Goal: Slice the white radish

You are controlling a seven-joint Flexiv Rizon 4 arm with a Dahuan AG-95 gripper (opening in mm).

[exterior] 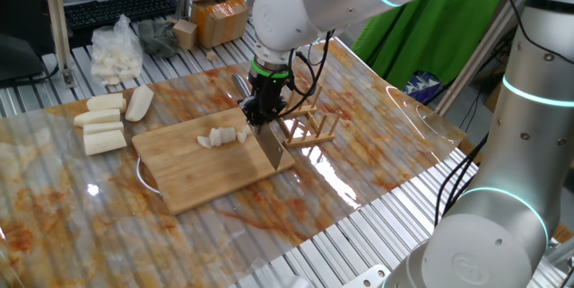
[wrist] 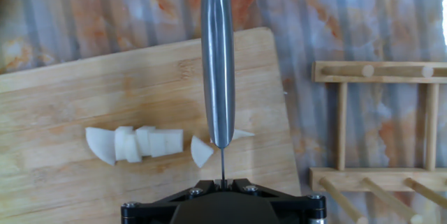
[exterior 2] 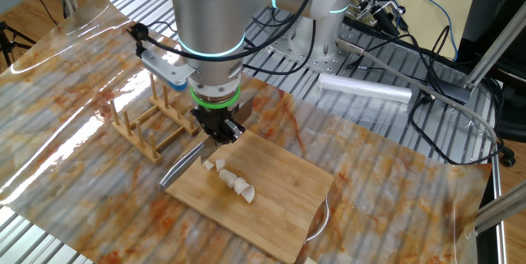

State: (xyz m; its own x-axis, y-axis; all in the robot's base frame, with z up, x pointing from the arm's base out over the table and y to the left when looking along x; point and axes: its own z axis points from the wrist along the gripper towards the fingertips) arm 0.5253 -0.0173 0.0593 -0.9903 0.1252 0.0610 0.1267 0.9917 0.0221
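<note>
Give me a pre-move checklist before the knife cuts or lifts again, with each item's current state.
1. Gripper shut on knife: ok.
2. Blade upright, edge down on cutting board: ok.
3. White radish slices lying on the board, none off it: ok.
4. Small tip piece right of the blade cut free: ok.
5. Blade clear of wooden rack: ok.
6. Any slice sticking to the blade: cannot tell.
</note>
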